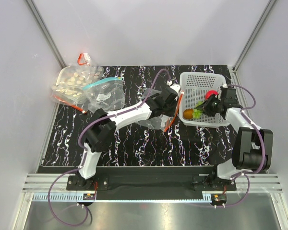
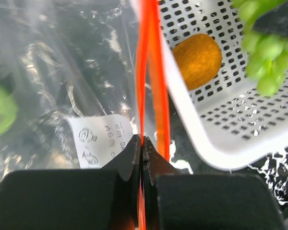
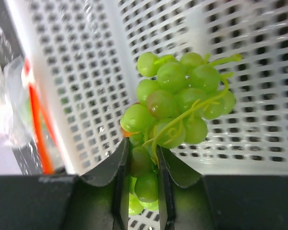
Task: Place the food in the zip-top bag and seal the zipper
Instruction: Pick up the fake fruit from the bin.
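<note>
Between our right fingers hangs the green grape bunch, gripped over the white basket; our left fingers pinch shut on the zipper of the zip-top bag just beside it. We judge loading is underway: next, the grapes must go into that mouth.

The only print in view is on a small white paper label, seen through the wall of the crinkly clear plastic zip-top bag in the left wrist view. It shows grey lines of small characters beside two round pictograms, all too blurred to read. From above, a white label on the clear teal-zippered bag is too small to read.
</note>
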You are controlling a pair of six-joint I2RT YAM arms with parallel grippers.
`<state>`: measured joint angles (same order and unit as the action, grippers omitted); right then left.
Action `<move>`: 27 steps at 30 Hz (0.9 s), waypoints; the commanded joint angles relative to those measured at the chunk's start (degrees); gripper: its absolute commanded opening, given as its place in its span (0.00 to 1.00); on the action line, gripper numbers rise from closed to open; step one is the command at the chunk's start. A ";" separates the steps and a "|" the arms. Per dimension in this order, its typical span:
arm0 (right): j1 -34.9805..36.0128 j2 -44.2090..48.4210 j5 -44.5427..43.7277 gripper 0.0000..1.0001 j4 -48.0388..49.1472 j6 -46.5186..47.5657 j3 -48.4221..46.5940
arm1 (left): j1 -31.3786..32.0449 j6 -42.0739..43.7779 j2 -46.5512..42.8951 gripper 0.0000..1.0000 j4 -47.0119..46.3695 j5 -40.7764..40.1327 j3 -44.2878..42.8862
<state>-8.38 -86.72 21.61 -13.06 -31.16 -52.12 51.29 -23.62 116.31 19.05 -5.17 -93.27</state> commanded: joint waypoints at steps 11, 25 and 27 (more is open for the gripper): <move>4.25 14.55 7.92 0.18 3.23 4.70 -1.40 | 0.13 0.76 -3.98 0.00 0.01 -2.29 -1.91; 15.32 19.92 21.72 0.18 -1.97 9.80 -9.58 | 0.39 5.95 -15.06 0.00 11.54 -16.54 -1.82; 17.08 20.18 23.66 0.18 -1.10 9.71 -9.58 | 0.39 6.04 -15.76 0.00 11.98 -16.98 -1.39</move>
<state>6.70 -67.77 39.79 -14.87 -22.85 -58.83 51.42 -19.29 103.22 29.98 -18.33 -94.70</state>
